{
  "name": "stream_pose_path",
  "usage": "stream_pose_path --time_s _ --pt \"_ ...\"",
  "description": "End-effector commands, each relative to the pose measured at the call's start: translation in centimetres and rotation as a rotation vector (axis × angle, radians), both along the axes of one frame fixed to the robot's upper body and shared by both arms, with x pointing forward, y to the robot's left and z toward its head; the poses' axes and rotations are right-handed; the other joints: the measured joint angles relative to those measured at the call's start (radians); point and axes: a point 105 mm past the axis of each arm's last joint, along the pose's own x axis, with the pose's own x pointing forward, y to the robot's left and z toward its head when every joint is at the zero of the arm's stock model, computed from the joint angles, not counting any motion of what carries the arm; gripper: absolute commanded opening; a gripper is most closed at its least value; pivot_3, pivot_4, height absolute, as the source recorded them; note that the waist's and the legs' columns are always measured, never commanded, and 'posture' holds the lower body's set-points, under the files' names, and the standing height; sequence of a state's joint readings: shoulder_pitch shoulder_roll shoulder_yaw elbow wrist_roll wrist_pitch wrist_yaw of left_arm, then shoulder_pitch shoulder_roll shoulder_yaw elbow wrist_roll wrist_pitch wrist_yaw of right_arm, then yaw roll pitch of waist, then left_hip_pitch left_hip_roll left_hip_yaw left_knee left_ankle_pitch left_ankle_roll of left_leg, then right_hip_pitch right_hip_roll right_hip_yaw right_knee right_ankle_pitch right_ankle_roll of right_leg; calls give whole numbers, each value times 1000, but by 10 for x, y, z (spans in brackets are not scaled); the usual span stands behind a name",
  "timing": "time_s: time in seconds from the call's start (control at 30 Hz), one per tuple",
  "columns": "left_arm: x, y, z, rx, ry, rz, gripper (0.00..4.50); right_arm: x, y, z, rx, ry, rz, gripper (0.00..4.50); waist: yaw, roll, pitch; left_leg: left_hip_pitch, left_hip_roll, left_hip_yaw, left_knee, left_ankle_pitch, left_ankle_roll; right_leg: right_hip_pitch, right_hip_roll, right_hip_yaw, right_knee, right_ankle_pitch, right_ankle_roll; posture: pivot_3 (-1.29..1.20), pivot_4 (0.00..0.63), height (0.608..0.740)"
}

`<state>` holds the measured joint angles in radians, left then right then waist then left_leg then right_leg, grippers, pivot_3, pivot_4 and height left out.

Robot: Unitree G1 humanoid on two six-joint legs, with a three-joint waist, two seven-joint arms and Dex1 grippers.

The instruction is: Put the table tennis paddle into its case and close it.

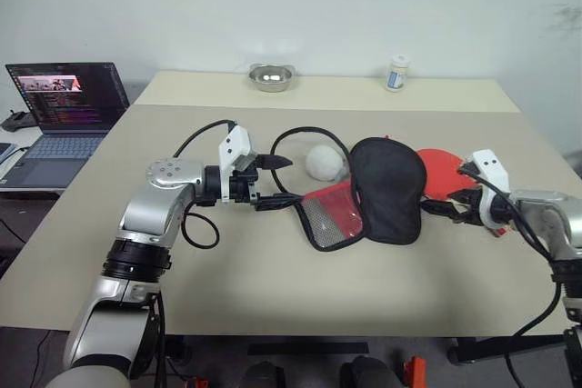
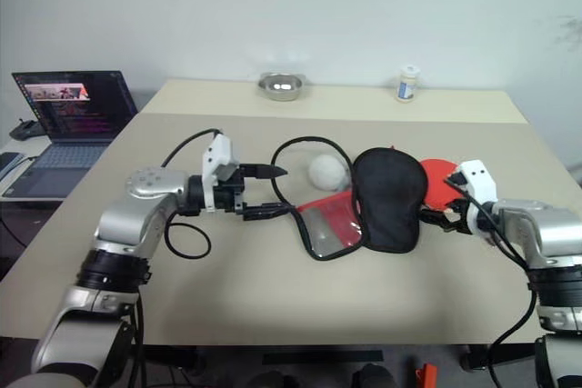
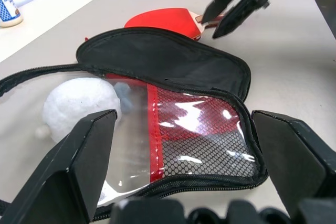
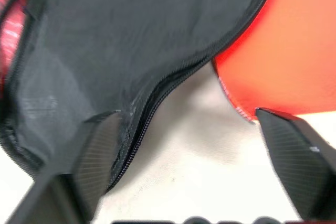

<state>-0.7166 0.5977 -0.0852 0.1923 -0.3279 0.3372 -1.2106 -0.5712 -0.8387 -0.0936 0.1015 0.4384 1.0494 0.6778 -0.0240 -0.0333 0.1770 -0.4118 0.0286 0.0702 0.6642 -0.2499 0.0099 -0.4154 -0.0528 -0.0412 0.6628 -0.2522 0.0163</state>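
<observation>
My left gripper and right gripper, both released, flank the unzipped case on bare table, paddle alongside.

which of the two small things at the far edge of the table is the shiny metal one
The metal bowl, toward the robot's left; the white bottle further right is an upright plastic container with a label.

A beige bench carries everything. A white fluffy ball lies near its middle. Far behind the ball, at the back edge, stands a small metal bowl; further along that edge stands a white bottle with a blue label. Well off to the ball's left, an open laptop sits on a side desk, its screen lit.
</observation>
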Motion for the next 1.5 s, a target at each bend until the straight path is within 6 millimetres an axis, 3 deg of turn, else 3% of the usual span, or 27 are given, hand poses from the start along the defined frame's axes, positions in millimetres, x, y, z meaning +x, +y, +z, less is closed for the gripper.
stream_pose_path --time_s 0.03,0.2,0.53,0.8,0.93,1.07,1.17,1.23,1.37,1.43,1.5 --pt "-5 -8 8 -4 -42 -34 4500 -3 -43 22 -72 -92 -82 4486 5 0 0 0 0 0 0 0 0 0 0 0 0 0 0 0 150 740" --pt "-2 -14 12 -6 -47 -55 4500 6 -66 2 -133 -73 -122 4486 7 0 0 0 0 0 0 0 0 0 0 0 0 0 0 0 150 740" --pt "1 -14 18 6 -62 -65 4500 23 -74 -34 -125 -6 -132 4486 -5 0 0 1 0 2 0 0 0 0 3 2 0 0 0 0 150 740" --pt "1 -10 18 14 -68 -51 4500 27 -75 -45 -40 26 -179 4486 -5 0 0 2 0 3 1 0 0 1 2 3 1 0 0 0 150 740" --pt "2 -10 18 12 -69 -45 4500 31 -81 -46 -61 7 -243 3196 -5 0 0 3 1 3 1 1 -1 1 2 3 2 0 0 0 150 740" --pt "2 -9 17 11 -67 -39 4500 33 -88 -43 -82 -32 -309 1806 -6 0 0 4 1 3 1 1 -1 1 1 3 2 0 0 0 150 740" --pt "2 -8 16 8 -65 -35 4500 34 -93 -33 -103 -77 -344 1196 -5 1 0 4 1 3 1 1 -2 2 1 3 2 1 0 0 150 740" --pt "2 -8 16 9 -64 -34 4500 34 -96 -21 -107 -113 -362 1075 -5 1 0 4 0 3 1 2 -2 2 1 3 2 1 0 0 150 740" --pt "3 -5 16 7 -63 -23 4500 30 -106 29 -98 -241 -411 1075 -4 5 3 3 0 3 1 2 -3 1 0 3 2 1 1 0 150 740" --pt "3 -4 15 7 -63 -20 4500 26 -98 45 -84 -278 -401 1075 -2 7 4 2 0 3 0 3 -5 0 0 3 2 1 1 0 150 740" --pt "3 -3 15 6 -62 -17 4500 20 -71 57 -44 -301 -351 1075 -3 7 4 2 1 3 0 3 -5 0 0 3 2 1 1 0 150 740"
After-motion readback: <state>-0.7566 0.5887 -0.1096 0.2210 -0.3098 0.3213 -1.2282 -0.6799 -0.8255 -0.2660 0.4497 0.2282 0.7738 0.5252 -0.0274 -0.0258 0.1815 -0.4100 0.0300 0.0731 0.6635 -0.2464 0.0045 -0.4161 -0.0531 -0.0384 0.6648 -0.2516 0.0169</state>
